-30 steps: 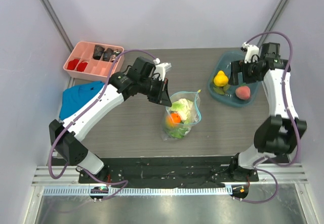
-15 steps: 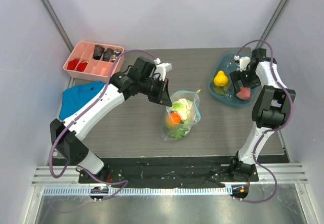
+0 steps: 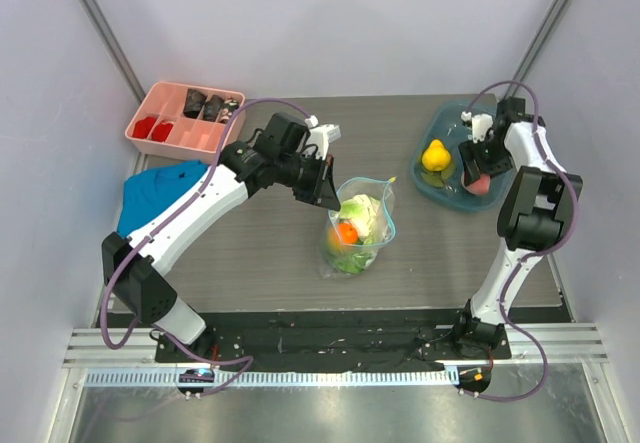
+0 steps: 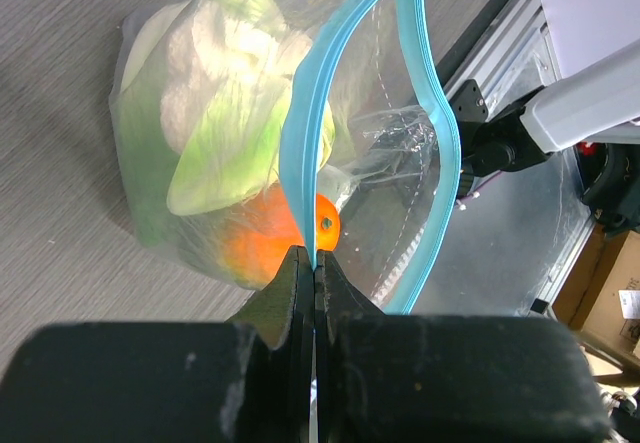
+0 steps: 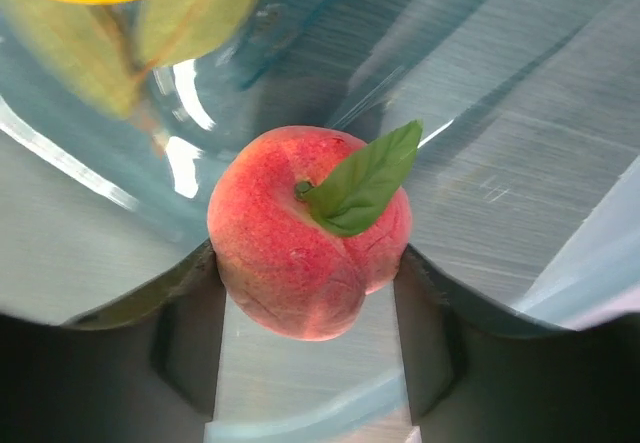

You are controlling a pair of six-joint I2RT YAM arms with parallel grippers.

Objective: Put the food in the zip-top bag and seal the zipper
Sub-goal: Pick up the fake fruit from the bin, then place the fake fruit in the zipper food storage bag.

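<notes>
A pink tray (image 3: 185,118) and a blue cloth (image 3: 155,193) lie at the left of the table (image 3: 260,263), untouched over the past second. The left gripper (image 3: 328,195) stays where it was, jaws clamped tight on the near end of the zipper (image 4: 302,143) and holding up one lip of the bag (image 3: 358,225). The bag stands at mid-table with its mouth gaping, and has not shifted. Inside it sit the cabbage (image 4: 230,133) and, below it, an orange fruit (image 4: 265,243).

The change is on the right. A second ago the right arm held its gripper spread wide, high above the bowl. It has since dipped into the bowl. The right gripper (image 5: 305,293) has narrowed around the peach (image 5: 300,233), one finger (image 5: 190,303) against each side of the fruit. The peach rests on the bowl's floor on the right side, leaf up. A yellow fruit (image 3: 434,155) sits just to its left in the same bowl, where it was before and clear of the fingers.
</notes>
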